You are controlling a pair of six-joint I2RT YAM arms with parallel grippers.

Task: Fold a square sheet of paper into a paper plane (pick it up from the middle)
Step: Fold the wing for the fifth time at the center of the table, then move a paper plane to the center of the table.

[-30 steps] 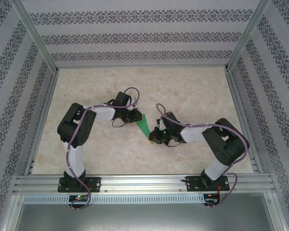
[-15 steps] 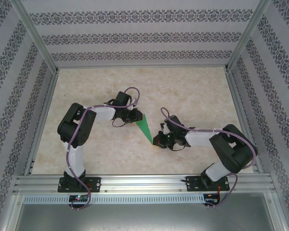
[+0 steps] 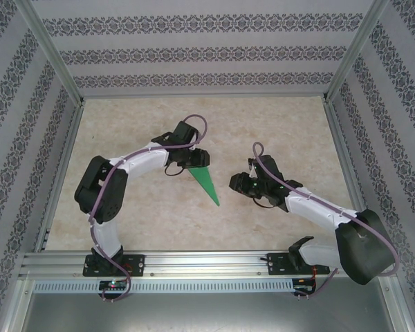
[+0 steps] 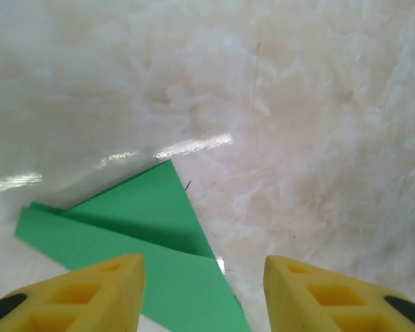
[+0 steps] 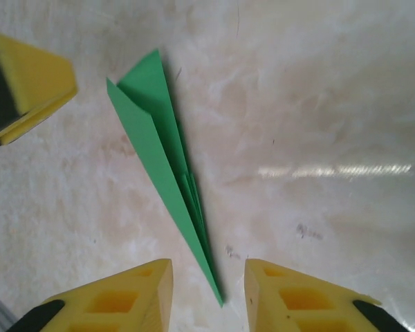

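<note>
Left jaws and right jaws both wide apart, empty, paper plane [image 3: 206, 183] loose on the table [image 3: 145, 117] between them.

Matt green paper plane [image 3: 205, 182]; glossy marble-look table [image 3: 277, 131].

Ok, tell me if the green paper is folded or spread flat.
Folded: the paper lies on the table as a narrow pointed dart, layered flaps showing along its length.

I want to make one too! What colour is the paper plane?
The paper plane is plain bright green, clearest in the right wrist view.
</note>
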